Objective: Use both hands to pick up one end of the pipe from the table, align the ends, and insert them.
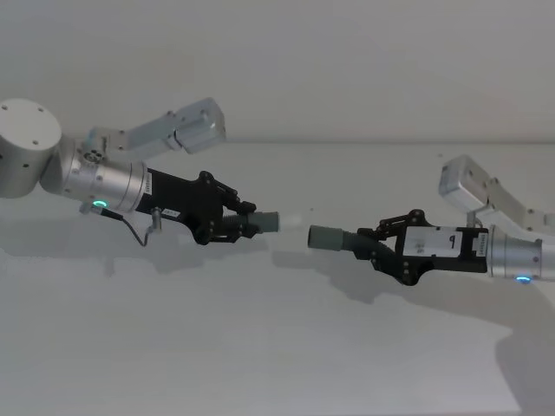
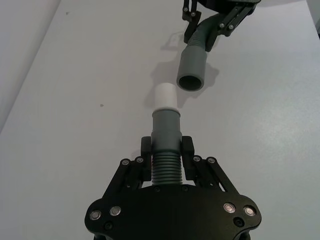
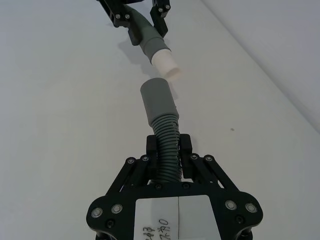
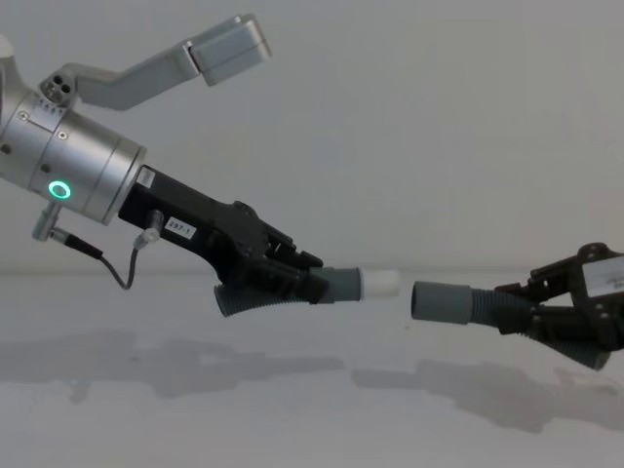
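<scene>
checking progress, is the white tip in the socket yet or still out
Out. A gap of bare table separates the white tip, held by the left gripper, from the socket in the right gripper.

Left gripper [image 2: 167, 156] fingers [image 2: 146, 148] around ribbed hose, white tip [image 2: 165, 95] just short of socket [image 2: 192, 70].

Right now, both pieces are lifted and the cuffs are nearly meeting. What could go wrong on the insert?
1. Misalignment: the white tip sits off-axis from the socket, so it may catch the rim.
2. Flex: the left gripper and right gripper clamp the corrugated ribs, not the cuffs, so the hose may bend under push.
</scene>
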